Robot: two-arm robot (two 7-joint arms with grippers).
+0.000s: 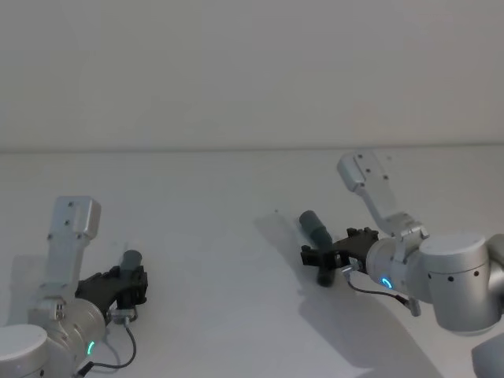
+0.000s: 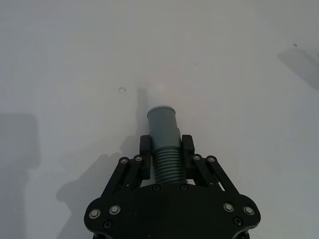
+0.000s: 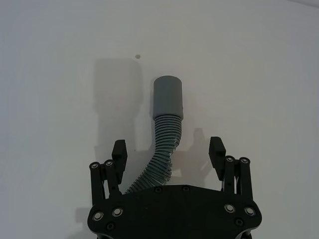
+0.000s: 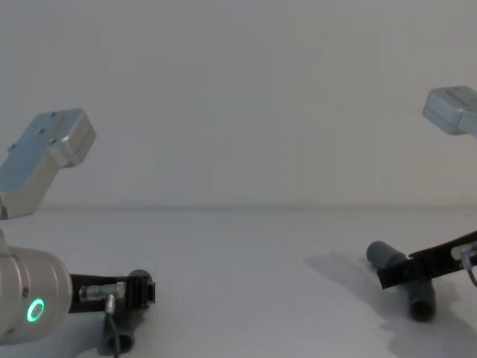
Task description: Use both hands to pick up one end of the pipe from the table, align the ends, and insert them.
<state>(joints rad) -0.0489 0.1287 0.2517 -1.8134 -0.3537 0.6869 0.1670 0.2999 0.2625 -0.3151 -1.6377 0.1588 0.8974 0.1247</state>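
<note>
Clamping fingers on one hose piece [image 2: 162, 124] is the left gripper [image 2: 166, 143]; the right gripper [image 3: 168, 146], fingers apart around the other piece [image 3: 168, 97], is risking a crooked grip on its bend.

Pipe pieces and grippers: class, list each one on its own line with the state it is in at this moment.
left gripper: shut on the ribbed part of the left hose piece.
left hose piece: gripped, cuff end sticking out past the fingertips.
right gripper: open, one finger on each side of the right hose piece, not touching it.
right hose piece: bent, lying on the table, not gripped.
</note>
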